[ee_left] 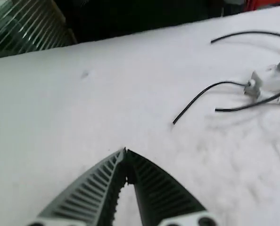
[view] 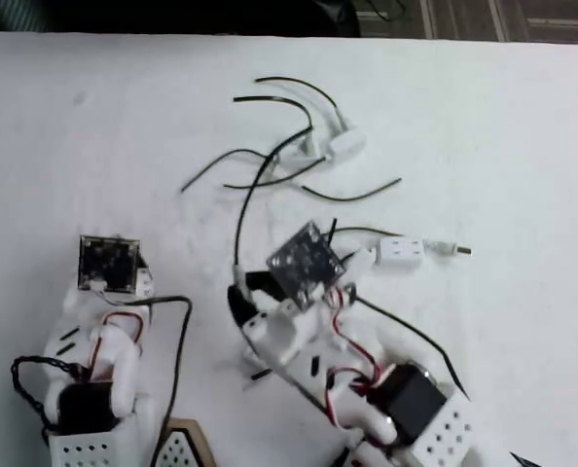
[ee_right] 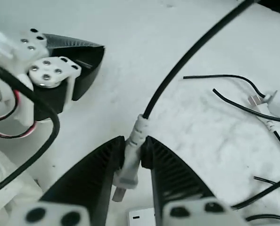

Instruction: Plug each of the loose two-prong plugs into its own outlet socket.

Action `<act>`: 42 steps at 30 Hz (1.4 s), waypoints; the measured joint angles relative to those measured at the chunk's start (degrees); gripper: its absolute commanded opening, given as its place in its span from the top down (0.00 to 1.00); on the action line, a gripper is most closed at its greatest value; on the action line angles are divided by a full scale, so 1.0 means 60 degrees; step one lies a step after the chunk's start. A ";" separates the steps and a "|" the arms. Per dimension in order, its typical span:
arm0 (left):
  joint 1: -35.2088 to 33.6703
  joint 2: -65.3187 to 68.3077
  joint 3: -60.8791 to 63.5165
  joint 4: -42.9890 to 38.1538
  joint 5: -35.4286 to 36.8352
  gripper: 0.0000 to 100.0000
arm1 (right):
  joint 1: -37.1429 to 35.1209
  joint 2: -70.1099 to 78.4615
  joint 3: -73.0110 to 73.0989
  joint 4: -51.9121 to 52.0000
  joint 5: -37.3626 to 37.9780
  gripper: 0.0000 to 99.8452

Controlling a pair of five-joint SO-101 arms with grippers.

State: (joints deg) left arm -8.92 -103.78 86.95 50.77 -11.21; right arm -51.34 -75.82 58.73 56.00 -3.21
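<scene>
- The right end effector (ee_right: 133, 141) pinches a white plug (ee_right: 129, 162); its prongs seem to point back at the wrist, with the cable leading out past the fingertips.
- The socket (view: 401, 250) lies on the worktop (view: 75, 126) behind those fingertips, so the plug likely needs turning round.
- The left end effector (ee_left: 126, 155) is pressed together, empty and farther off.

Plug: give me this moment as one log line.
right gripper: shut on plug | left gripper: shut, empty | plug: unplugged
</scene>
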 measured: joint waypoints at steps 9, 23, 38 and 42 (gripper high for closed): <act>0.1832 0.0015 -0.1011 0.0322 0.0293 0.98 | -0.0410 -0.0278 0.0586 0.0000 0.0000 0.98; 0.5656 -0.0103 -0.2242 0.2256 0.0103 0.98 | -0.1026 -0.0308 0.0645 0.0000 0.0440 0.98; 0.6212 -0.0103 -0.3121 0.3414 -0.0176 0.98 | -0.1275 -0.0308 0.0762 0.0015 0.0440 0.98; 0.4952 -0.0103 -0.3370 0.3414 -0.0176 0.98 | -0.0791 -0.0308 0.0762 0.0542 0.0703 0.98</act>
State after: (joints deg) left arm 20.79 -104.40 66.73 71.25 -12.26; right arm -56.09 -77.67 63.30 59.25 1.01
